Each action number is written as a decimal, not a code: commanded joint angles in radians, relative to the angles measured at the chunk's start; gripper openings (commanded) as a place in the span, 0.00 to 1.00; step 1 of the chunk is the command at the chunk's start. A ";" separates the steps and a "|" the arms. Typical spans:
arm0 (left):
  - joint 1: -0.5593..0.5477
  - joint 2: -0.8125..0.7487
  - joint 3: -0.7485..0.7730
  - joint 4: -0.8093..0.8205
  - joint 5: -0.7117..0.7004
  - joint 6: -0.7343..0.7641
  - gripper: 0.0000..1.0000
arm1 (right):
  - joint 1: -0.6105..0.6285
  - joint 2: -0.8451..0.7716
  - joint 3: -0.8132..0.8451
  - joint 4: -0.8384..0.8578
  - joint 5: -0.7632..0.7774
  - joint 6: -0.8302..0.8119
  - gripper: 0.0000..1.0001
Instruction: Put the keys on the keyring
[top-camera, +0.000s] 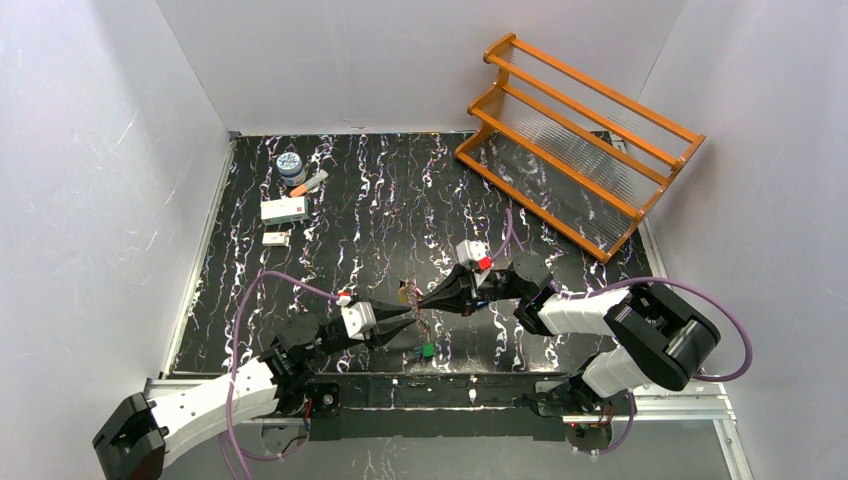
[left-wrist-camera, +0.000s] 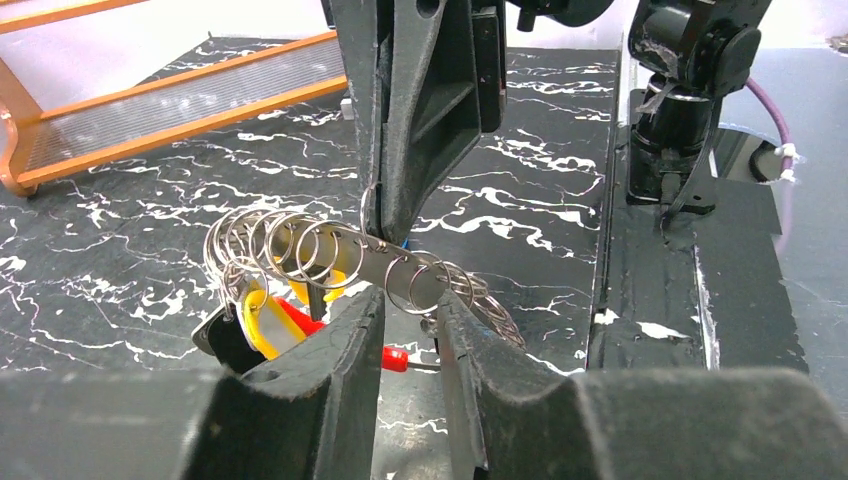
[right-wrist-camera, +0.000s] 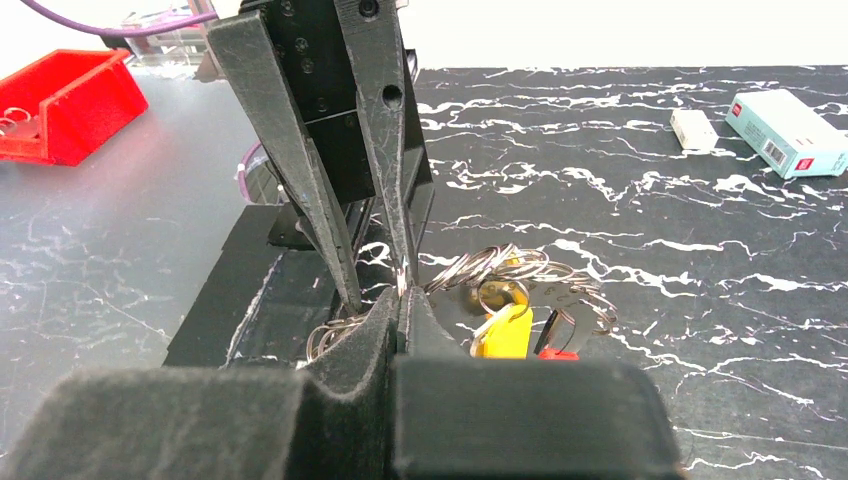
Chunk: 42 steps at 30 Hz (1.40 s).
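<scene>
The keyring (left-wrist-camera: 330, 250) is a silvery band strung with many small wire rings, hanging just above the table at the middle. Yellow (left-wrist-camera: 258, 320) and red tags and a black-headed key (left-wrist-camera: 225, 345) dangle from it, and a green tag (top-camera: 426, 350) hangs lowest. My right gripper (right-wrist-camera: 400, 300) is shut on the keyring's thin wire and reaches in from above in the left wrist view (left-wrist-camera: 385, 225). My left gripper (left-wrist-camera: 410, 300) stands a little apart, with one small ring spanning the gap between its fingertips. In the top view both grippers (top-camera: 415, 312) meet tip to tip.
An orange wooden rack (top-camera: 580, 150) stands at the back right. A small jar (top-camera: 291, 165), a white box (top-camera: 285, 208) and a small white block (top-camera: 275, 238) lie at the back left. A red bin (right-wrist-camera: 70, 100) sits off the table. The black front rail (top-camera: 430, 390) runs just below the grippers.
</scene>
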 joint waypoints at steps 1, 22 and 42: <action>-0.004 -0.002 0.020 0.074 0.012 -0.010 0.24 | -0.006 0.000 0.008 0.149 -0.024 0.039 0.01; -0.005 0.031 0.067 0.112 -0.015 -0.008 0.18 | -0.006 0.043 0.034 0.200 -0.057 0.114 0.01; -0.004 0.093 0.090 0.121 -0.004 -0.011 0.05 | -0.006 0.056 0.049 0.207 -0.071 0.131 0.01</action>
